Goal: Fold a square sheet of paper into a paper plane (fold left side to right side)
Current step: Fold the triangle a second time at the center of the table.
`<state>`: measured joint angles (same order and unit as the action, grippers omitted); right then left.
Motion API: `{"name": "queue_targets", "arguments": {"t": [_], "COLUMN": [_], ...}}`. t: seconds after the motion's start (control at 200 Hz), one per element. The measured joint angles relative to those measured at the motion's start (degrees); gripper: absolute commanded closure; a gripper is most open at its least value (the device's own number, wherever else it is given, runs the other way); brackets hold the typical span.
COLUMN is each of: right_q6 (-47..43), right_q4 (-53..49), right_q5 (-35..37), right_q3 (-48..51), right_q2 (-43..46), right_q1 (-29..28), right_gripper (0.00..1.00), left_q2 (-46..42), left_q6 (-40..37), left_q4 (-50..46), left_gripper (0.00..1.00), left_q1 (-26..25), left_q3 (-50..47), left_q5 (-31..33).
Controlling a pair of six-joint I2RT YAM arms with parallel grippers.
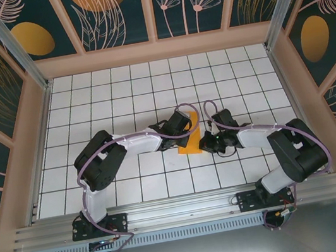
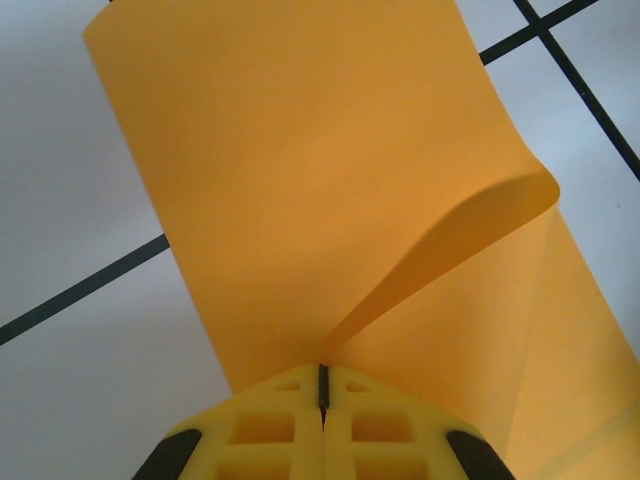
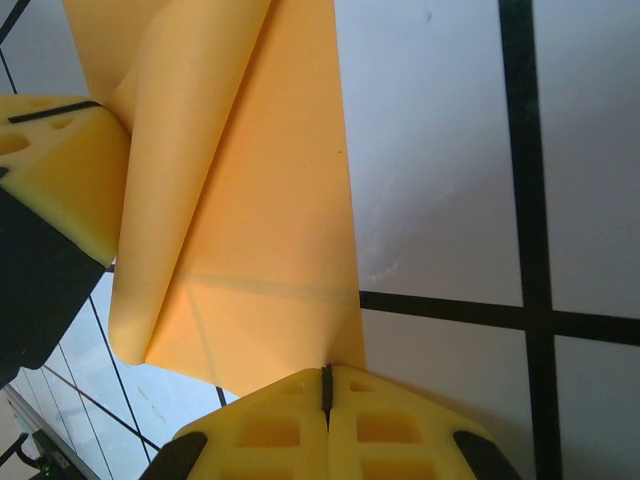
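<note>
Two arms reach from your table's (image 1: 118,95) near edge. The left gripper (image 2: 322,385) and the right gripper (image 3: 326,385) are each clamped tight on the square sheet of paper (image 2: 330,170), which lies curled over midway toward the far edge. You look mid-fold. The next move calls for matching the edges, then flattening the crease.

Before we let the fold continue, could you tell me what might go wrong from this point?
1. The square sheet of paper is bent into a rounded loop, not creased. If the left gripper, shut on its edge, slips, it may spring open.
2. The right gripper pinches the same thin sheet nearby, so pulling against the left could wrinkle or tear it.
3. The lifted layer looks skewed over the lower one, so pressing now might set a crooked crease.
</note>
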<state>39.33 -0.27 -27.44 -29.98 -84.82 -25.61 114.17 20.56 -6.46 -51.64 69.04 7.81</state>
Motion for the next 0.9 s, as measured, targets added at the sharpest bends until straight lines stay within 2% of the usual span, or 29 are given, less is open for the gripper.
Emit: {"name": "queue_targets", "arguments": {"t": [0.661, 0.901], "right_q6": [0.0, 3.4], "right_q4": [0.3, 8.2], "right_q5": [-0.9, -6.6], "right_q3": [0.0, 4.2], "right_q2": [0.0, 5.3], "right_q1": [0.1, 5.8], "right_gripper": [1.0, 1.0], "left_q2": [0.5, 0.5], "left_q6": [-0.7, -0.7], "left_q4": [0.3, 0.5], "left_gripper": [1.0, 1.0], "left_q1": [0.0, 0.2], "left_q3": [0.1, 0.1], "left_q5": [-0.5, -1.4]}}
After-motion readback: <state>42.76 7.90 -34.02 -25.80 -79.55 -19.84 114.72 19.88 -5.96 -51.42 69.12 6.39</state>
